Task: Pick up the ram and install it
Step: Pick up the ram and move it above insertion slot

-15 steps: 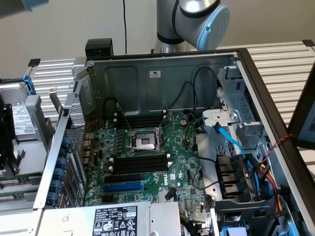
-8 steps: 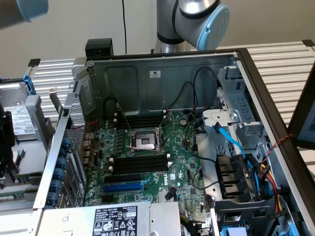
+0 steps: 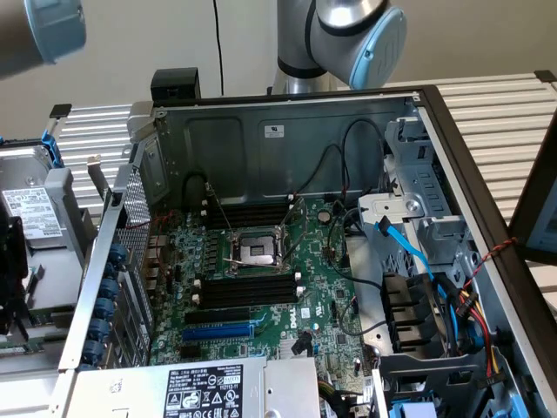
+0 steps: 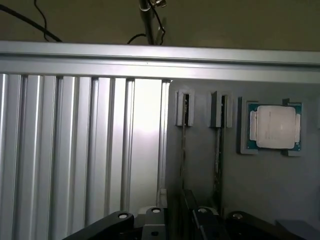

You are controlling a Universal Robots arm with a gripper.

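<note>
While hanging over the flat grey tray [image 4: 200, 170], black-linked pincer [image 4: 178, 220] close to one end of the long thin greenish ram stick [image 4: 183, 145].
Ram stick standing on edge in a slotted grey holder [image 4: 178, 107], along the tray's edge bordering the ribbed aluminium bench [image 4: 75, 150], stretching away from the pincer toward the bench's far rail; second like stick [image 4: 219, 145] just beside it, then a square silver-capped processor chip [image 4: 275, 127]. Pincer's opening and any hold impossible to tell.
</note>
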